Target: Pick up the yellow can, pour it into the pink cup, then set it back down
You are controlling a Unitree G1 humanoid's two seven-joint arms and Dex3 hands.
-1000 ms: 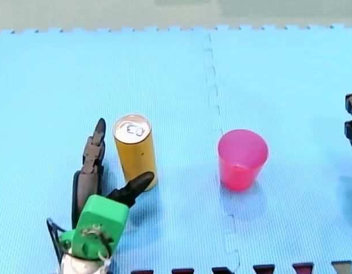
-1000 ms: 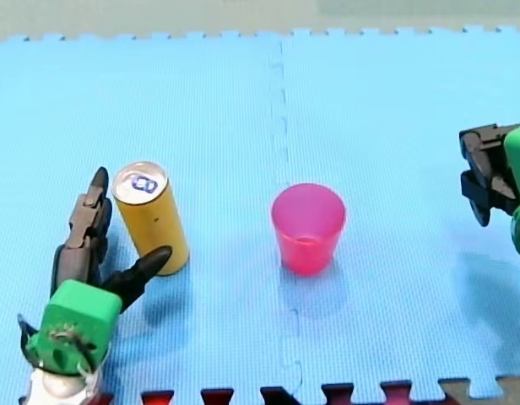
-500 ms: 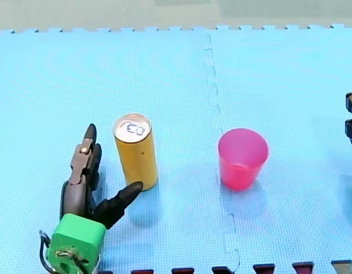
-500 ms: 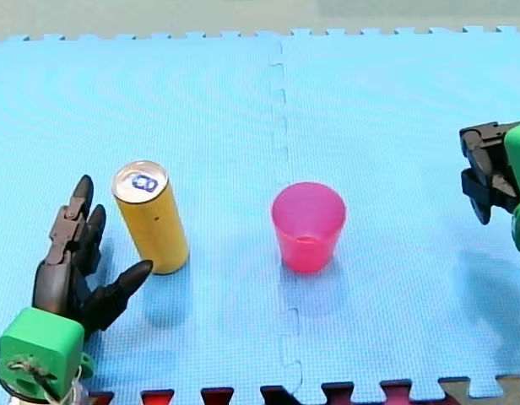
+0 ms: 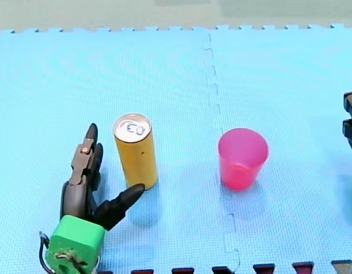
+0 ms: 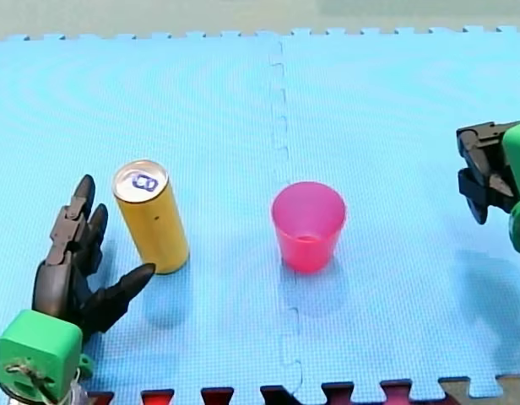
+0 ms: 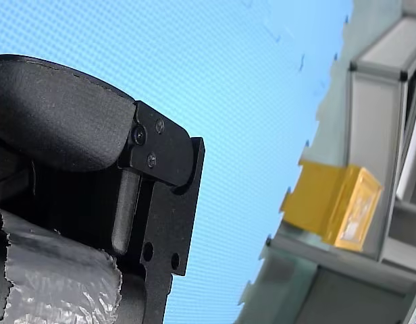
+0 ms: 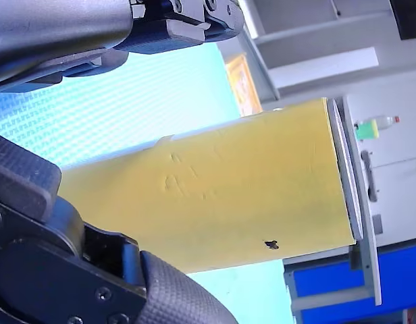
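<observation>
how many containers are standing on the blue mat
2. The yellow can stands left of centre, just ahead of the open left hand. The pink cup stands apart to the can's right. Nothing looks hidden.

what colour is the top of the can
Silver, with a small blue marking; the can body is yellow. It shows best in the second head view.

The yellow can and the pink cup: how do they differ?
The yellow can is a tall straight cylinder; the pink cup is shorter and narrows toward its base. The can is closed by a silver lid; the cup is open on top. The left hand is beside the can, not the cup. Both stand upright on the blue mat.
</observation>
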